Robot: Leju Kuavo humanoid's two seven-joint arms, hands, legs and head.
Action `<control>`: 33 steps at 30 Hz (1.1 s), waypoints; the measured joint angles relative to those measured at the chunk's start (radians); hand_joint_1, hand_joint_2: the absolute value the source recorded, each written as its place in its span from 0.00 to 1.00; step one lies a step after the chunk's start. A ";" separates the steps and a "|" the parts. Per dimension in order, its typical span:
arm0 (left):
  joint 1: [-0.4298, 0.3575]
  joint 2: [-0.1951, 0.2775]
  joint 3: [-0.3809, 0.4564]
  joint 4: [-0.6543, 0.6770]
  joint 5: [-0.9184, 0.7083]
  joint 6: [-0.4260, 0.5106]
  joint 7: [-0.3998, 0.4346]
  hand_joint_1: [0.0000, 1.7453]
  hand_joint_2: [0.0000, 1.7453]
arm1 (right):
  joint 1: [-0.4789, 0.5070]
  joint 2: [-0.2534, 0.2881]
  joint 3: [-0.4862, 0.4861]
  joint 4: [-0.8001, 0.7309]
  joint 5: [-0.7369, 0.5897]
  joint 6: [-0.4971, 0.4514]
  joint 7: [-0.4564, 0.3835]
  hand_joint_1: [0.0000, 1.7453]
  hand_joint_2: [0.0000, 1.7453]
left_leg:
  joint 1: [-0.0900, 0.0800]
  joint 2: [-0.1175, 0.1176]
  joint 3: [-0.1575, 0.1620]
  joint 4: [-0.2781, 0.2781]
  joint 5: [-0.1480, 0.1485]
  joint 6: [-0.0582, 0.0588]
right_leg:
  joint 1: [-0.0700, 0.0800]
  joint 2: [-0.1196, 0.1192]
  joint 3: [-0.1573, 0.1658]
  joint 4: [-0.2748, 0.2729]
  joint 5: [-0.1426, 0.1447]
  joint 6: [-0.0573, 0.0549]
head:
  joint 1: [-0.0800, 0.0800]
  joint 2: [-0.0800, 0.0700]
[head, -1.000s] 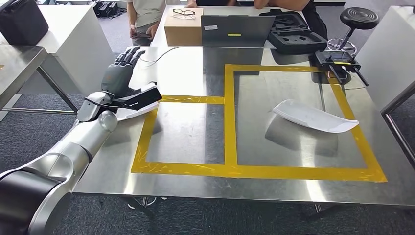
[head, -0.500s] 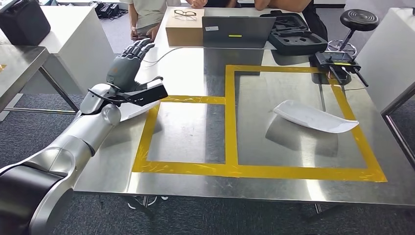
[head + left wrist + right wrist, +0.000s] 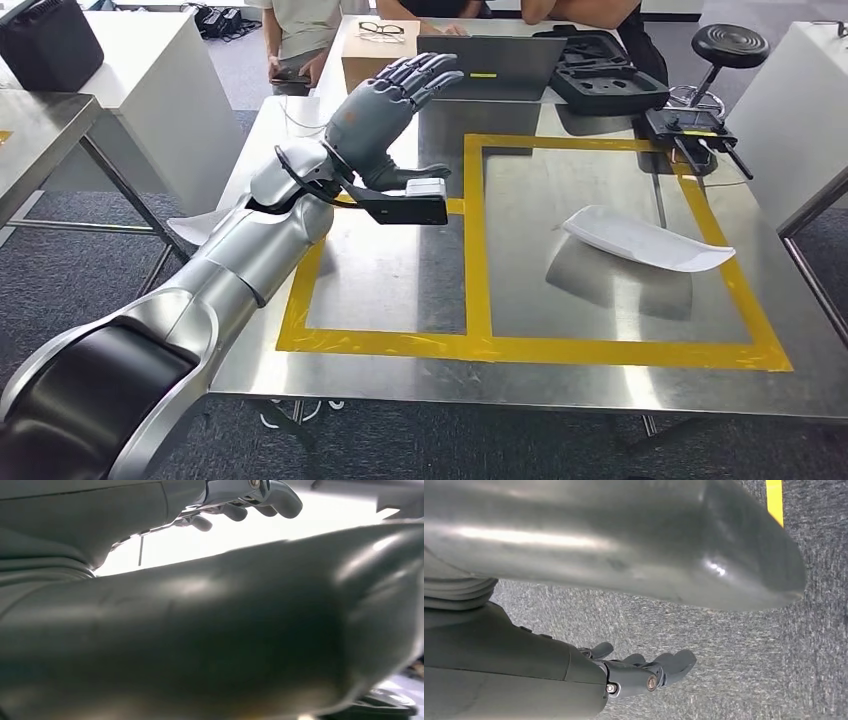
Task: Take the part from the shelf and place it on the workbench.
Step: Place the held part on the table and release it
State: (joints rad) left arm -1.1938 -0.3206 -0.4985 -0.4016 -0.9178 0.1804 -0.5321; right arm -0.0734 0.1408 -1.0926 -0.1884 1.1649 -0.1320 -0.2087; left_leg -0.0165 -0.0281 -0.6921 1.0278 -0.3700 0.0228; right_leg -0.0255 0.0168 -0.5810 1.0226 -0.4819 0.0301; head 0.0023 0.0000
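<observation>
A white curved part (image 3: pixel 645 240) lies inside the right yellow-taped box (image 3: pixel 700 205) on the steel workbench (image 3: pixel 400 385). Another white part (image 3: pixel 195 226) pokes out at the bench's left edge, mostly hidden behind my left arm. My left hand (image 3: pixel 385 108) is raised above the far side of the left taped box, with its fingers (image 3: pixel 428 70) stretched out and nothing in it. In the left wrist view the thick thumb (image 3: pixel 210 645) is close up, apart from the fingers (image 3: pixel 240 507). My right hand (image 3: pixel 639 672) hangs over grey carpet, fingers loosely apart, holding nothing.
At the bench's far end stand a laptop (image 3: pixel 487 62), a cardboard box (image 3: pixel 372 55) with glasses on it, a black case (image 3: pixel 605 72) and a controller (image 3: pixel 690 125). People (image 3: pixel 298 30) stand behind it. A stool (image 3: pixel 733 42) is at the back right and a white cabinet (image 3: pixel 150 90) at the left.
My left arm has swung up and to the right, from the bench's left edge to above the left taped box. The white part at the left edge stays on the bench.
</observation>
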 joint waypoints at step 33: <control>-0.013 -0.045 -0.190 -0.070 0.202 -0.008 0.052 0.00 0.00 | 0.003 0.005 -0.026 0.000 0.002 -0.009 0.017 0.00 0.00 | -0.005 0.023 0.103 0.017 -0.114 0.004 | 0.006 -0.020 -0.055 0.024 0.046 -0.023 | -0.010 0.000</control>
State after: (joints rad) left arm -1.2070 -0.3660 -0.6881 -0.4717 -0.7155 0.1721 -0.4805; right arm -0.0703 0.1459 -1.1185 -0.1884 1.1671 -0.1409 -0.1921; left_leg -0.0216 -0.0048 -0.5887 1.0451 -0.4841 0.0268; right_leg -0.0200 -0.0035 -0.6361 1.0468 -0.4358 0.0073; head -0.0080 0.0000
